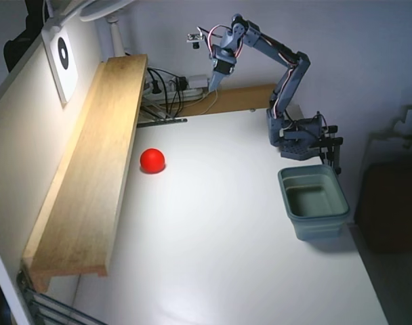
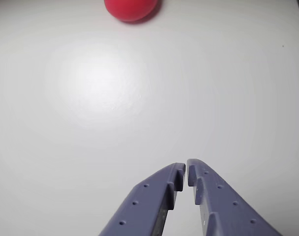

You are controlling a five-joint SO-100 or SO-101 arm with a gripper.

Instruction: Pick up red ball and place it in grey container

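Note:
The red ball (image 1: 152, 160) lies on the white table near the wooden shelf, left of centre in the fixed view. It shows cut off at the top edge of the wrist view (image 2: 131, 9). The grey container (image 1: 314, 200) stands at the table's right edge, empty. My gripper (image 1: 212, 84) is raised high over the back of the table, well away from the ball and the tub. In the wrist view the gripper (image 2: 186, 168) has its two blue fingertips together, holding nothing.
A long wooden shelf (image 1: 91, 169) runs along the left of the table. Cables and a power strip (image 1: 172, 88) lie at the back. The arm's base (image 1: 297, 135) is clamped at the right edge behind the tub.

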